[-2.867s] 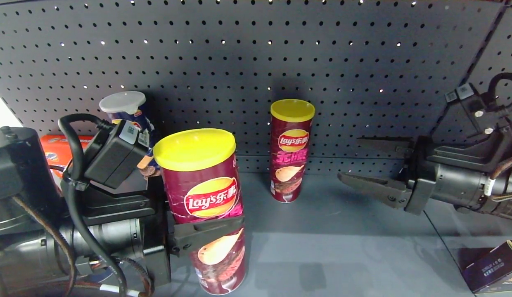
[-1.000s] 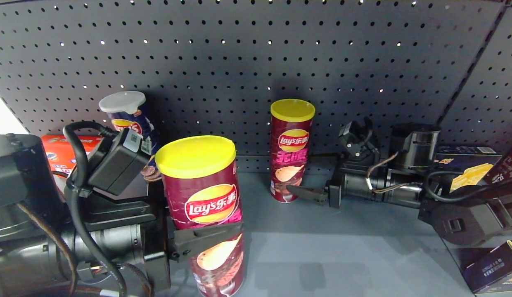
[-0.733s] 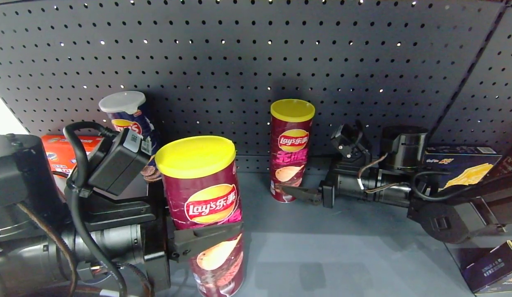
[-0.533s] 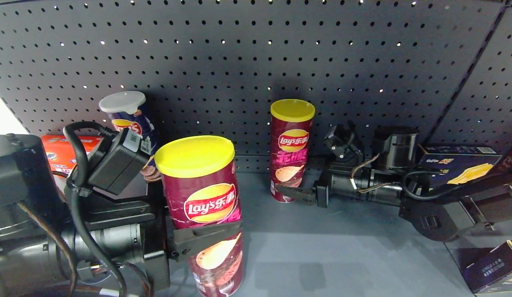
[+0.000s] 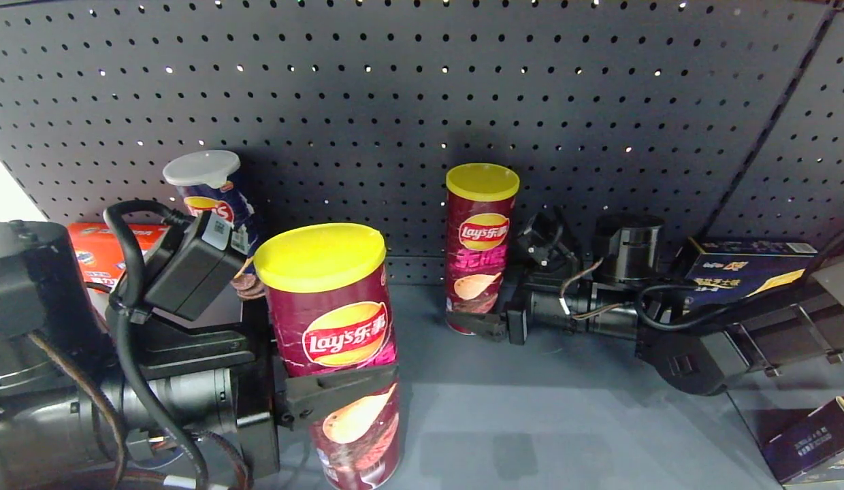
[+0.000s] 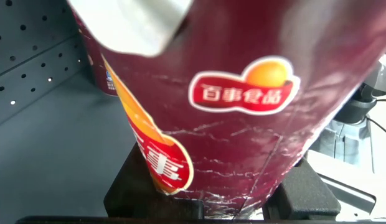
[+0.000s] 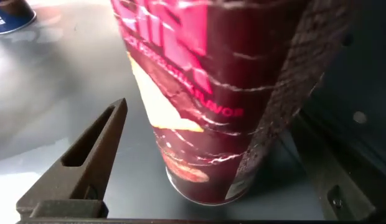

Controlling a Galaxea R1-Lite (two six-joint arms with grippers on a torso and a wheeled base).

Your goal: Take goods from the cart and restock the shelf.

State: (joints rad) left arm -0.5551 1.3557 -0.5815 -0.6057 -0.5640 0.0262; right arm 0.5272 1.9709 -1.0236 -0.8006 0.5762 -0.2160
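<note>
A maroon chips can (image 5: 340,340) with a yellow lid stands upright at the front left of the grey shelf (image 5: 565,422). My left gripper (image 5: 357,388) is shut on its lower half; up close the can's wall (image 6: 243,93) sits between the fingers of the left gripper (image 6: 218,199). A second, identical can (image 5: 480,238) stands at the back centre against the pegboard. My right gripper (image 5: 473,316) is open, low on the shelf, one finger on each side of that can's base. In the right wrist view the can (image 7: 224,93) stands between the spread fingers of the right gripper (image 7: 208,186), the near finger apart from it.
A blue can with a white lid (image 5: 214,190) and an orange box (image 5: 95,252) stand at the back left behind my left arm. A dark blue box (image 5: 749,269) lies at the back right, a purple box (image 5: 813,435) at the front right. The pegboard (image 5: 422,88) closes the rear.
My right arm has come down and slid left along the shelf until its open fingers straddle the rear can's base. The left gripper with its can has sunk slightly.
</note>
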